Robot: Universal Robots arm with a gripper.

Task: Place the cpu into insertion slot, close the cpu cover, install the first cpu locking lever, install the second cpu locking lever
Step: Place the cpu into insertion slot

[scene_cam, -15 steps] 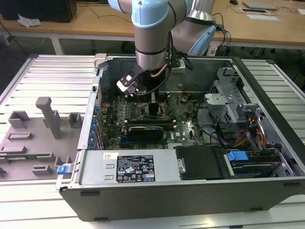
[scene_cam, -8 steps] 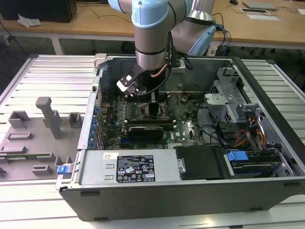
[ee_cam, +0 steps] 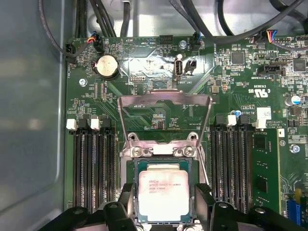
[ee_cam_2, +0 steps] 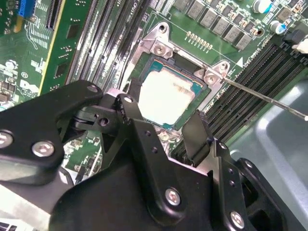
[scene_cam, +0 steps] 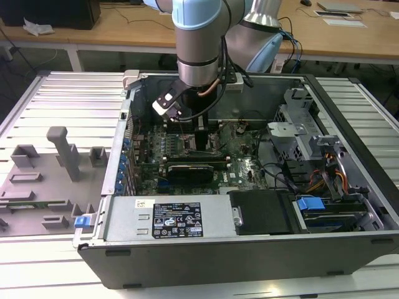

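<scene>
Down in the socket (ee_cam: 159, 150), the cpu (ee_cam: 163, 195) lies between my parted jaws: light, stiff, fragile, I judge; grip its opposite edges.

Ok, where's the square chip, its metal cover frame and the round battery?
cpu (ee_cam: 163, 192): first wrist view, middle of its silvery top.
cpu cover (ee_cam: 165, 98): first wrist view, bar of the open frame.
round battery (ee_cam: 107, 66): first wrist view, its shiny face.

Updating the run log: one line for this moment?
cpu: in socket | cover: open | gripper: over cpu
</scene>
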